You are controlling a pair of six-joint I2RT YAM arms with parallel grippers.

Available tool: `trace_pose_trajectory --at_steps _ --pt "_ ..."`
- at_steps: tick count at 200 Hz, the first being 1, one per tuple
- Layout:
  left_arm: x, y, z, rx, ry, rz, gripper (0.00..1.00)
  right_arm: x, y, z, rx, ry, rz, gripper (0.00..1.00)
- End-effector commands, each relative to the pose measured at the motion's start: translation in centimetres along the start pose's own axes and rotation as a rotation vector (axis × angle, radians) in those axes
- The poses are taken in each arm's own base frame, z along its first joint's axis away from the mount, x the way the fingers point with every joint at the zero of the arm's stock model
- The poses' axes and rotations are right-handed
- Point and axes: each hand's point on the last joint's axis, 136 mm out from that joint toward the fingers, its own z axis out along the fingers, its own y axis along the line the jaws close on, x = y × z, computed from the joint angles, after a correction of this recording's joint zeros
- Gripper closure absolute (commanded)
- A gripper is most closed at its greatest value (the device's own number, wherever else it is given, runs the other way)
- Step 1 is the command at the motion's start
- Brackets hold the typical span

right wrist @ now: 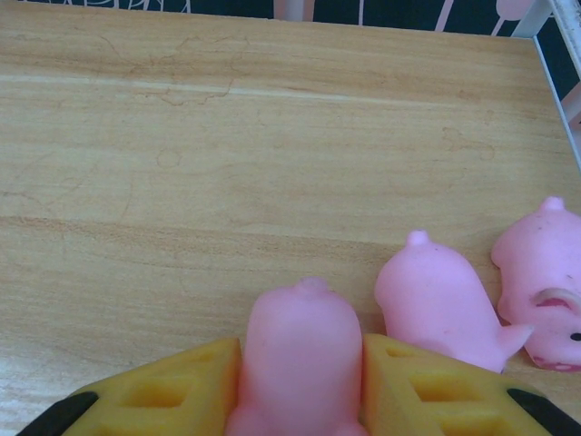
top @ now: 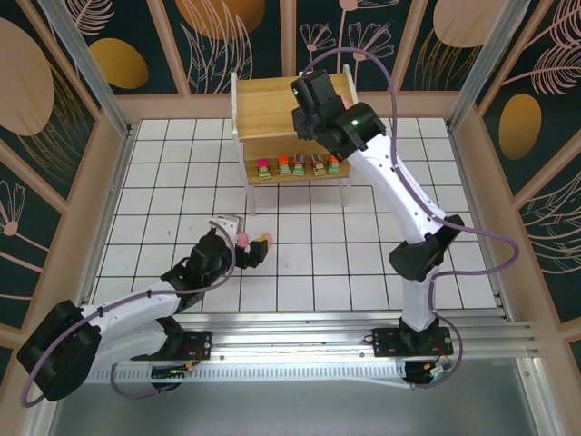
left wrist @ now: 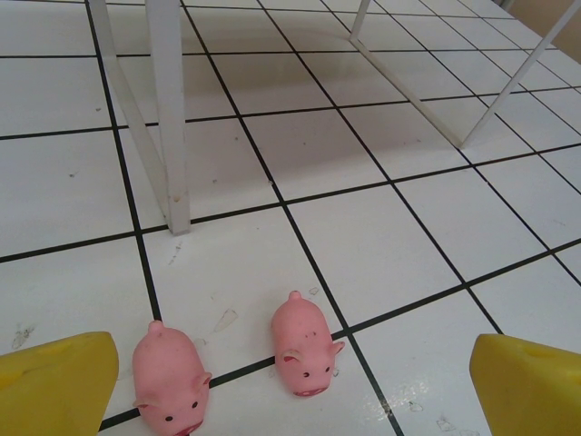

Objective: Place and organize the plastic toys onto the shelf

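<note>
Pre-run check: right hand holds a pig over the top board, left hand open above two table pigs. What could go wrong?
The right hand holds its pig close to a placed pig; opening may topple that one. The left hand straddles two pigs; closing could catch both or neither.

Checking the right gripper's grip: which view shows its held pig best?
Right wrist view: the held pig sits close up between the right gripper's yellow fingers, over the shelf. From the top the right arm covers it; the left wrist faces two other pigs.
</note>
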Motion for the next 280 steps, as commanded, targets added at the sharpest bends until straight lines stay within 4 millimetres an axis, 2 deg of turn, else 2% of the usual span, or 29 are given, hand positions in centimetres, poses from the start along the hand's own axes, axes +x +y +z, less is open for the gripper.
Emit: trace_pose_trajectory --at_steps 1,66,100,184,280 --pt "-0.5 -0.1 0.0 -0.007 -0.013 0.007 0.01 -0.1 0.2 1.0 -0.006 -0.001 -0.012 0.61" --pt "-0.5 -0.1 0.0 -0.007 -0.011 0.007 0.01 0.4 0.5 2.1 -0.006 0.015 -0.02 0.58" --pt "-0.5 -0.1 0.0 -0.007 -0.012 0.008 0.01 0.0 0.2 2.0 -0.005 0.008 -0.017 0.56" --pt "-0.5 0.2 0.0 -0.021 -0.012 0.007 0.01 -1.1 -0.7 0.5 0.001 -0.03 0.002 0.49" --pt "-0.6 0.6 -0.1 -0.043 -0.018 0.004 0.01 -2.2 -1.3 -2.3 -0.009 -0.079 0.022 0.47"
